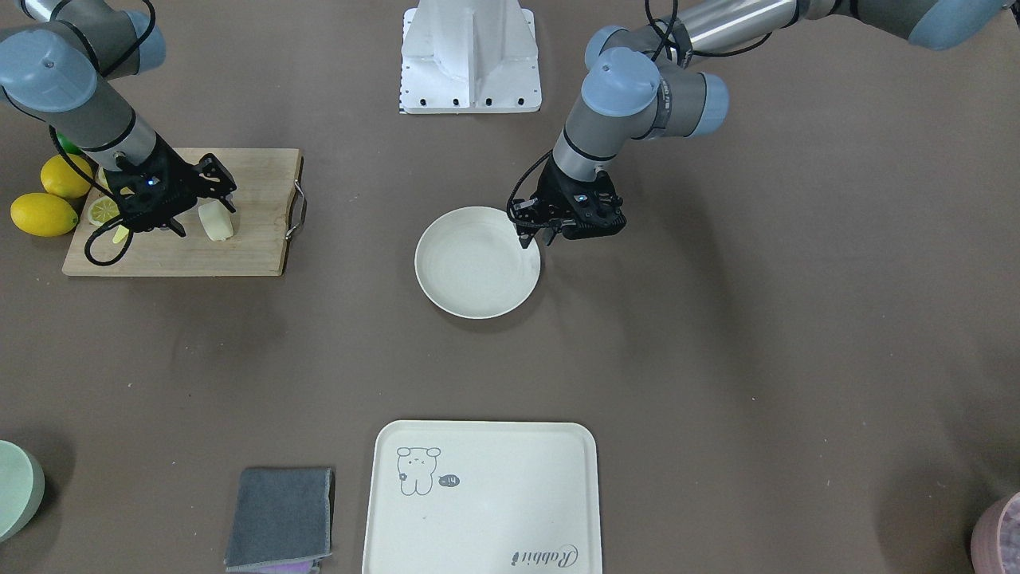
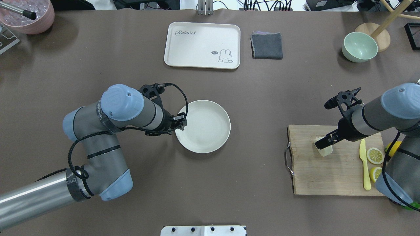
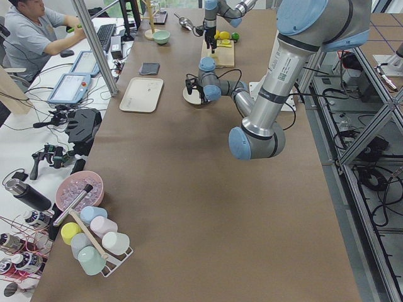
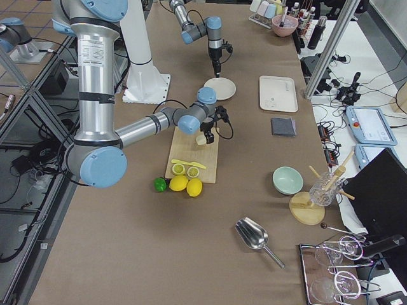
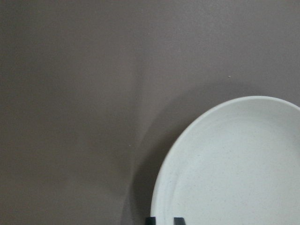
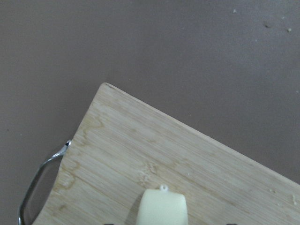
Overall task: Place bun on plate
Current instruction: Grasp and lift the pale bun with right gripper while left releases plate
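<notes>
Right gripper (image 1: 203, 219) open w/ fingers either side of bun (image 1: 217, 225), nothing held; bun's on board (image 1: 255, 239). Off-center squeeze could squirt it out. Long carry to plate (image 1: 470, 275) = drop risk. Left gripper (image 1: 535, 239) crowds rim, grip unclear.

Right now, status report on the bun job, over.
Right gripper open, straddling bun on cutting board. Left gripper partly open near plate rim. Plate bare; nothing on table between board and plate.
</notes>
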You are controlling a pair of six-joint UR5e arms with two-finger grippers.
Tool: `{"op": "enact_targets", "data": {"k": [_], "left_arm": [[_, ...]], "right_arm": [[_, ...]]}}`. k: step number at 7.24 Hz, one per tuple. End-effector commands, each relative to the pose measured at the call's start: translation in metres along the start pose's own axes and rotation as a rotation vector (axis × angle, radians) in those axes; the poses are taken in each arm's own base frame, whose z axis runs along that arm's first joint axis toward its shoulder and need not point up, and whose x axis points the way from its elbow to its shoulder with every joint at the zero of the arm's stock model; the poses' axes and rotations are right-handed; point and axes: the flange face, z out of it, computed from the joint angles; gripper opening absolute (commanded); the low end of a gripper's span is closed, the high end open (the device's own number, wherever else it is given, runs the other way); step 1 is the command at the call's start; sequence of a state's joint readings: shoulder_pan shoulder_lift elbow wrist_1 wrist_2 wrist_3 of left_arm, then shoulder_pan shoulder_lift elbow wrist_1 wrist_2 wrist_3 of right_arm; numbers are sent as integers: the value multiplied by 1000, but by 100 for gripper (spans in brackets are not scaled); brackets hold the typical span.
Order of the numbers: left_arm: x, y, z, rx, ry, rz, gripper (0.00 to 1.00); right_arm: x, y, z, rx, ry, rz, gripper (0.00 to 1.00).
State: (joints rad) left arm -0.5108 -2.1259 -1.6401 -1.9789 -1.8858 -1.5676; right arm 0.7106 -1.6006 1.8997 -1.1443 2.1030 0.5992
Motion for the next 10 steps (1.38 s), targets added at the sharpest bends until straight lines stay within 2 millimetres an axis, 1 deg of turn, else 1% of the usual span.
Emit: {"op": "enact_targets", "data": {"k": [1,2,3,4,5,6,7,8,9,10], "left_arm": [[0,0,-1,1,1,0,76],[0,0,-1,1,1,0,76],[0,0,-2,1,3,1,76],[0,0,-2,2,3,0,76],[0,0,-2,2,3,-1,76],[-1,-1,-2,2,0,-2,76],[-1,0,-2,2,2,-2,76],[-1,0,-2,2,2,-2,76],[-1,-2,-5,3,5,-3,76],[-1,-3,-13,7,16,-1,76]], "right_arm": [[-8,4,13,-40,10,-3,79],[-15,-7,14,-49,27,5,66],[-13,-7,15,-51,43,3,44],[-11,-8,13,-46,45,5,31],[-6,-10,8,-37,48,14,26],[-7,-13,4,-26,45,14,18],[-13,-18,-6,0,41,7,18],[-23,-23,-19,36,40,-6,18],[-40,-36,-21,52,28,-14,18],[-74,-66,-28,55,36,-7,18]]}}
